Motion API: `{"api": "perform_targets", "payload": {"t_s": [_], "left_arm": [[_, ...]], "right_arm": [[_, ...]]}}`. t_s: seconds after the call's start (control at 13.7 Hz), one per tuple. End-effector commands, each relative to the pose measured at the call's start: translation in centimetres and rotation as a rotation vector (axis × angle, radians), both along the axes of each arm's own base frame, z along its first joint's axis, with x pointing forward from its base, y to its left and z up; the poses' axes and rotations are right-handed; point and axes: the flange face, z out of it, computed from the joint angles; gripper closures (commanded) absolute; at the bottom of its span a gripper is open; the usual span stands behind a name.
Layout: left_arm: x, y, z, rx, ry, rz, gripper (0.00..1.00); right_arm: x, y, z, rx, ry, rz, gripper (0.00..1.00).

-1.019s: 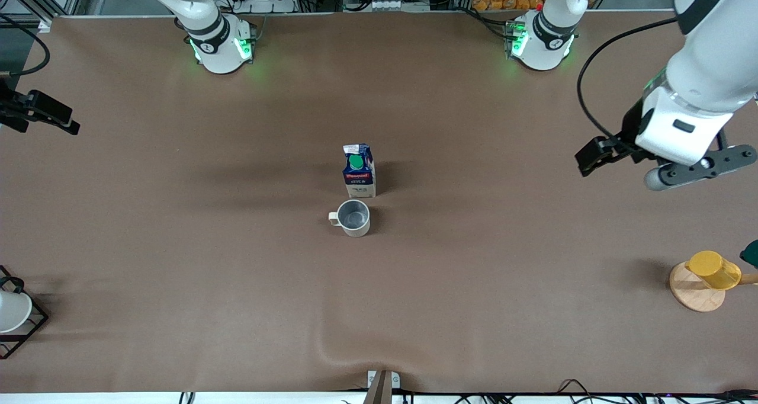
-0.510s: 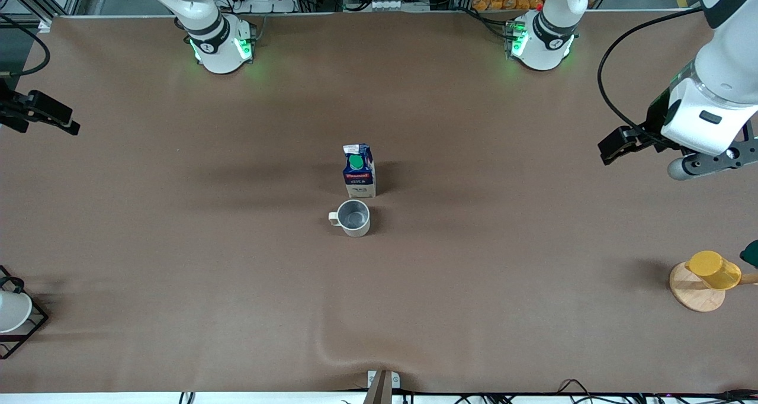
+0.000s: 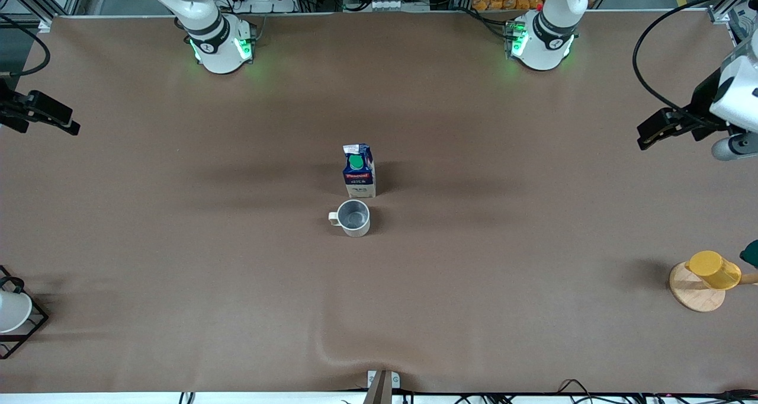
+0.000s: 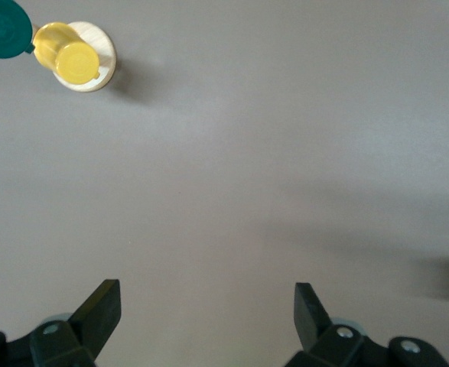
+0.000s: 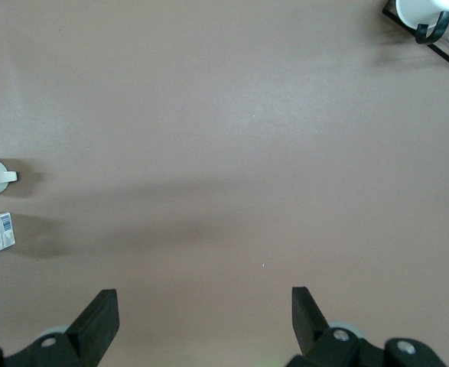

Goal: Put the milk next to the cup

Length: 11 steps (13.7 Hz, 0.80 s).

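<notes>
**Milk and cup stand side by side at mid-counter**

On the brown counter, nearest the front camera, two sets of things sit at the ends. At the right arm's end a white cup rests in a black wire stand. At the left arm's end a yellow cup sits on a round wooden base, with a dark green thing just beside it at the frame's edge.

Farther from the camera, at the middle of the counter, stands the cup, a pale grey-beige mug, upright, its small handle turned toward the right arm's end. Just beside it and farther from the camera stands the milk, upright, its green cap showing on the dark blue gable top. The two are close together, though whether they touch cannot be told.

The left gripper hangs released and empty, fingers spread wide, over bare counter at the left arm's end. The right gripper is likewise released and empty over bare counter toward the right arm's end; its wrist view catches the cup's edge and the milk's pale base at its margin.
</notes>
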Motion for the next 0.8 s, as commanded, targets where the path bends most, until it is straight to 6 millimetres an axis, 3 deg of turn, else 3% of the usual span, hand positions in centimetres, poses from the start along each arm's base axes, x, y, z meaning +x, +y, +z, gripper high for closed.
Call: {"api": "perform_targets", "payload": {"t_s": [0.0,0.73], "left_arm": [[-0.53,-0.40,0.08,-0.011,-0.012,-0.029,0.00],[-0.42,-1.26,0.22,-0.029,0.000,-0.042,0.00]], "right_arm": [[-0.05,0.02,0.25,0.014,-0.005,-0.016,0.00],[-0.05,0.02,0.25,0.014,-0.005,-0.016,0.00]]}}
